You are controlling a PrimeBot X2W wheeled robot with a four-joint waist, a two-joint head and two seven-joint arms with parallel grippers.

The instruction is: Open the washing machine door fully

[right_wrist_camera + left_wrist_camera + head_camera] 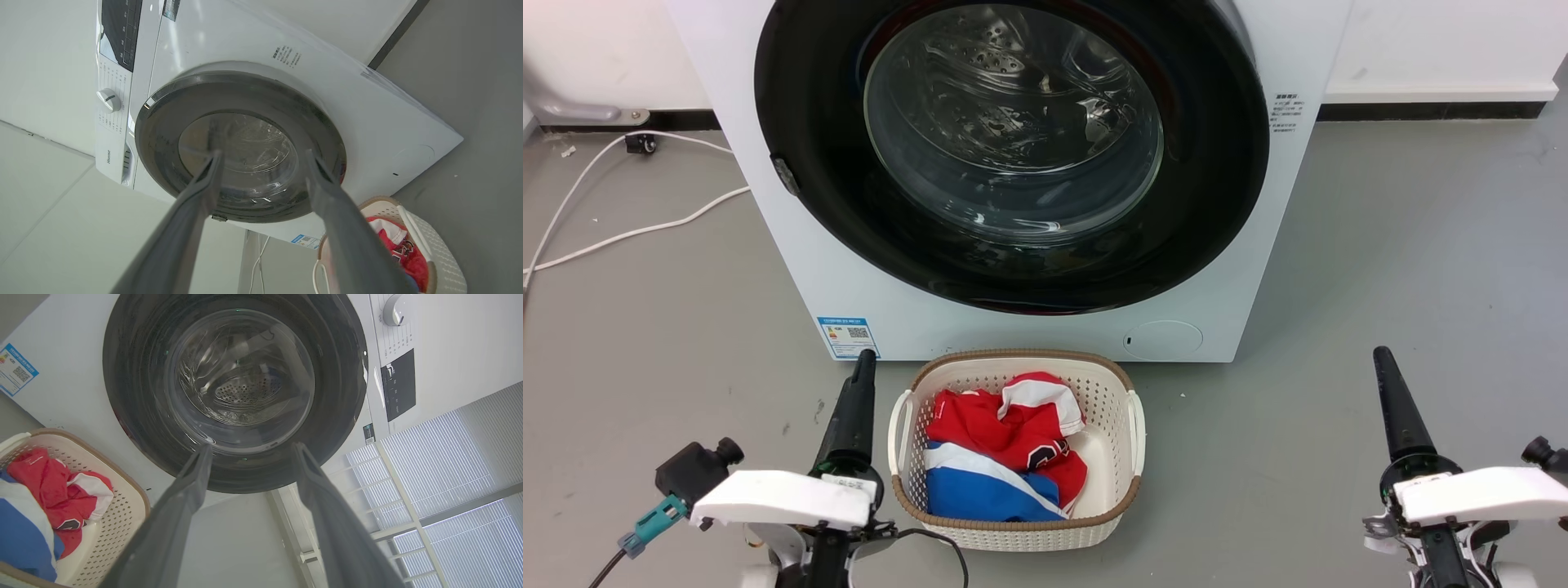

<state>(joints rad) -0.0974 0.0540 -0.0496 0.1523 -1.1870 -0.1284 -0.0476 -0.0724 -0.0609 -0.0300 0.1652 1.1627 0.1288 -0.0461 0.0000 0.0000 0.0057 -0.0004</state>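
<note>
- The washing machine door sits at 12 o'clock in the head view, shut flat against the white machine.
- At 7 o'clock the left gripper has its fingers spread, empty, clear of the door.
- At 4 o'clock the right gripper has its fingers likewise parted, empty.
- At 6 o'clock a laundry basket of red and blue clothes stands on the floor, just before the machine.

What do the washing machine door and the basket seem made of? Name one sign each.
Washing machine door: likely glossy black plastic ring, reflecting light, around a see-through, glass-like bowl. Basket: probably moulded cream plastic, punched with holes, brown woven-look rim.
</note>
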